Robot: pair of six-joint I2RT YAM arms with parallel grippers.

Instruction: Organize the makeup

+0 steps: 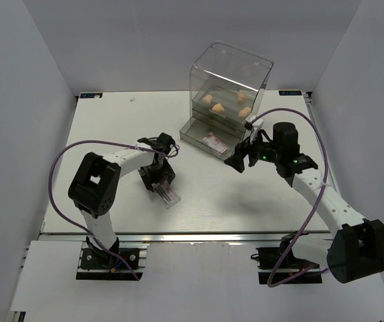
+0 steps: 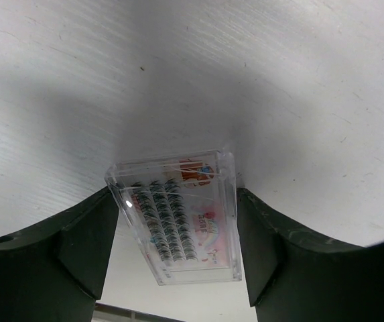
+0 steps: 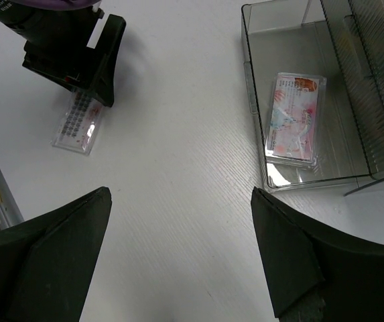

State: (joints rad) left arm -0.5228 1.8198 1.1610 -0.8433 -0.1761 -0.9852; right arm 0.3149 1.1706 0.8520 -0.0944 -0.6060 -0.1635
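Packet (image 2: pixel 175 221), print illegible, sits within left end effector (image 2: pixel 177 231).

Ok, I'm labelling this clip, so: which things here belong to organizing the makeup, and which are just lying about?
Job: lash packet between the fingers of the left claw; pink packet in the clear drawer box's open tray; peach sponges inside it.
Just there: that box, a holder; purple cables.
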